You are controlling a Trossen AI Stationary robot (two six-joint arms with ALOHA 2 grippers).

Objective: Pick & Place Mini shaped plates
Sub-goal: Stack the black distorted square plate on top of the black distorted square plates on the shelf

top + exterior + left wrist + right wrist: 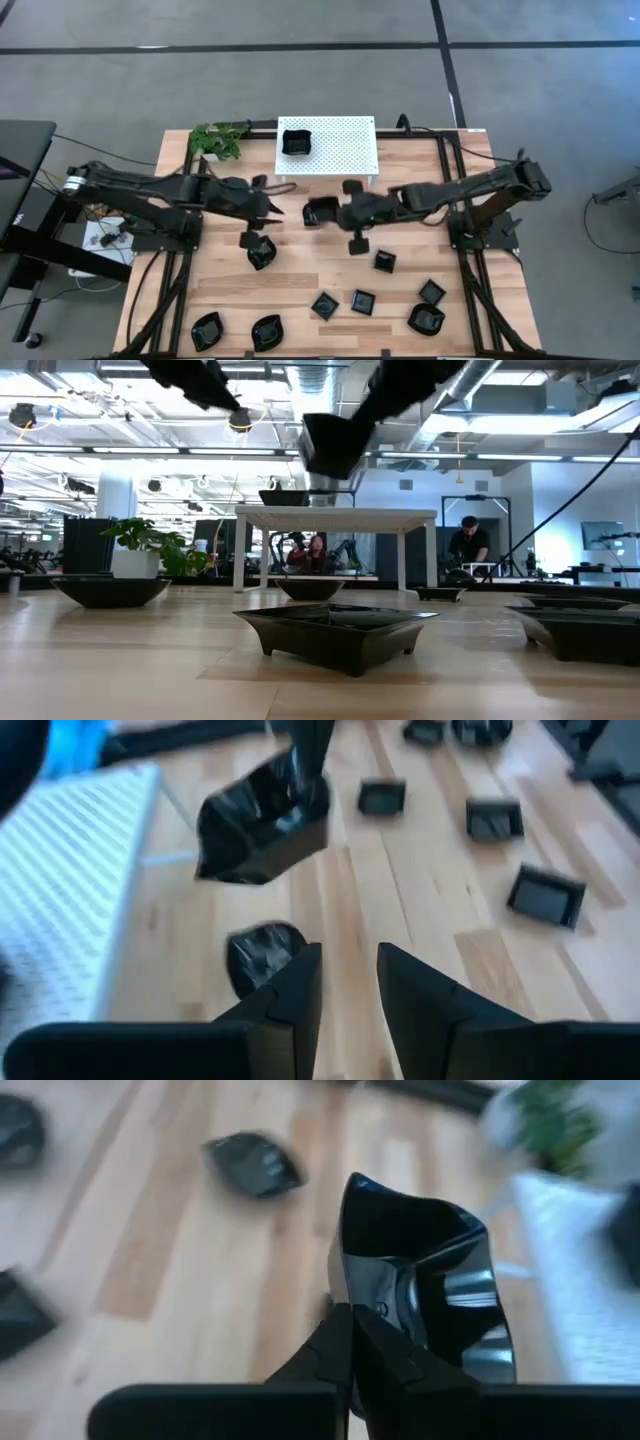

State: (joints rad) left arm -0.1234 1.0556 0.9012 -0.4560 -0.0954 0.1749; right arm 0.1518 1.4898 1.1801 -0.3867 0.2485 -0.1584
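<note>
Several small glossy black plates lie on the wooden table, among them a rounded plate (260,250) and square plates (362,301) near the front edge. Another black plate (296,142) sits on the white perforated rack (340,150). My right gripper (336,212) is at mid-table, just in front of the rack, shut on a black plate (425,1275) held in the air (330,445). My left gripper (350,985) is open and holds nothing. It hovers just left of that plate (262,818), above the rounded plate (262,955). My right gripper pinches the held plate by its rim (345,1285) between the two fingers. The fingers come slanting down from the table's right side. The plate is lifted clear of the table and tilted onto its side, its hollow facing the wrist camera.
A potted plant (218,140) stands at the rack's left end. More plates sit at front left (207,330) and front right (426,319). Plates also lie between the two grippers and the front row. People are in the room beyond the table (468,545).
</note>
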